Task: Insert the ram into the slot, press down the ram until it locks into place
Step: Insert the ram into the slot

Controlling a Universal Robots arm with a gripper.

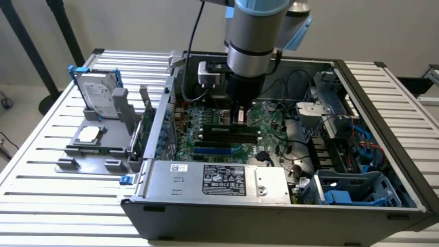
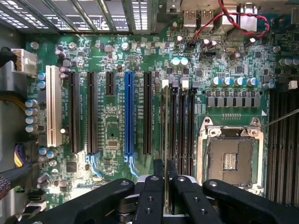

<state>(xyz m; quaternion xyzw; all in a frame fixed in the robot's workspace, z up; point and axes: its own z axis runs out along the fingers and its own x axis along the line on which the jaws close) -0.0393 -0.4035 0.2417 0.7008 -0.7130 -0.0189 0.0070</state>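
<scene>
My gripper (image 2: 165, 176) reaches down into the open computer case, and its black fingers (image 2: 158, 173) are shut on the ram (image 2: 166, 126). In the wrist view the ram is edge-on, a thin pale line running along the row of black memory slots (image 2: 182, 126). It stands over the slot nearest the long black expansion slot, beside the other black slots. In the exterior view my gripper (image 1: 237, 116) hangs just above the motherboard (image 1: 205, 116), with the ram (image 1: 221, 125) low over the black slots (image 1: 226, 136). Whether the ram sits in its slot is hidden.
A bright blue slot (image 2: 128, 116) and a white slot (image 2: 53, 107) lie beside the black expansion slots. The bare CPU socket (image 2: 231, 156) is close by. Around the board are the power supply (image 1: 219, 180), a blue drive cage (image 1: 353, 188), loose cables (image 1: 288, 149) and the case walls. A hard drive (image 1: 96, 95) stands outside the case.
</scene>
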